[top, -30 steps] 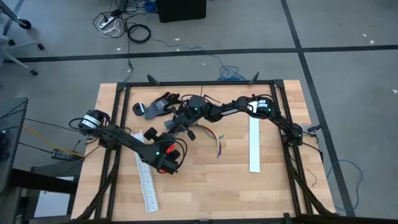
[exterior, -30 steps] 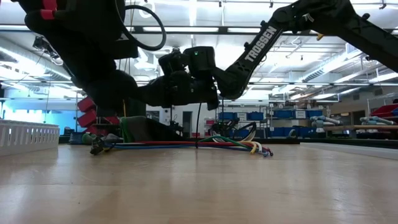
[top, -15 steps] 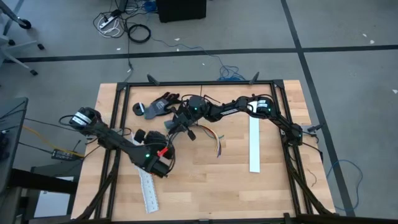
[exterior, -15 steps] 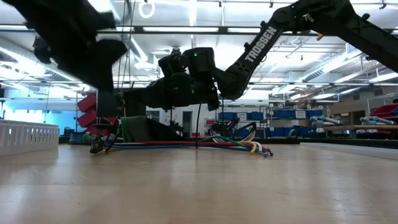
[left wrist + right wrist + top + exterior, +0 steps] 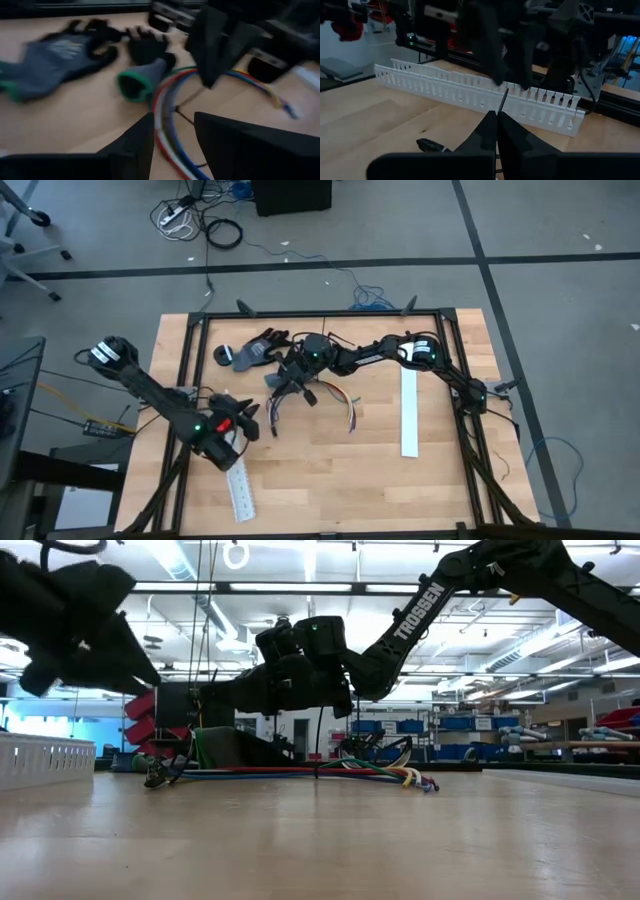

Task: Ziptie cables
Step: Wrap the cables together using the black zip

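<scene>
The cables are a bundle of thin coloured wires lying flat on the wooden table, also seen in the low view and in the left wrist view. A thin black ziptie stands upright from the bundle. My right gripper hovers just above the bundle's middle, shut on that ziptie. My left gripper stands open to the left of the cables' left end, pointing at them, with nothing between its fingers. My right gripper pinches the ziptie's free tail between its two shut fingertips, and a short piece sticks out past them. The gripper lies about level above the cables. The ziptie runs straight down from it to the bundle, which rests on the table.
Grey and black gloves lie behind the cables, next to a small black roll. One plain white strip lies on the right, a slotted one at the near left under my left arm. Bare table lies in front of the cables.
My left gripper has drawn back from the cables' left end toward the table's left edge and has rolled about its own axis. The cables, the ziptie and my right gripper have stayed where they were.
</scene>
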